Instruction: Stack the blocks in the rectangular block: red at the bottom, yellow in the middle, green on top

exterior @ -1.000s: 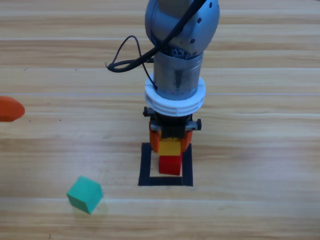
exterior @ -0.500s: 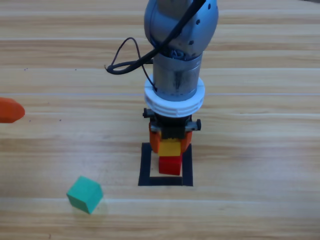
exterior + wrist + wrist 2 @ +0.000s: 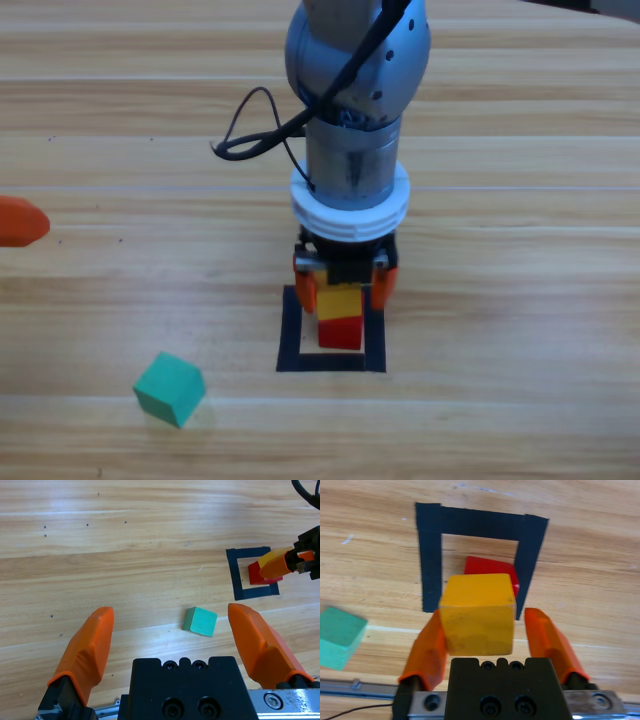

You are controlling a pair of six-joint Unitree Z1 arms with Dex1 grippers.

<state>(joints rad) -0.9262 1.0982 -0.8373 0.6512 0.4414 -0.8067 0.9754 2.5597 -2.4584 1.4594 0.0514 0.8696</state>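
Right gripper poised over the black tape square near the table's middle, jaws spread a little: in the right wrist view the left jaw touches the yellow cube, the right jaw stands just clear of it. Yellow cube sitting on top of the red cube, which rests on bare wood inside the tape outline, toward its far side as seen from the wrist. Teal-green cube lying alone on the wooden table, well apart to the left of the square and turned at an angle to it. Left gripper parked at the left edge, jaws wide apart and holding nothing, looking toward the green cube.
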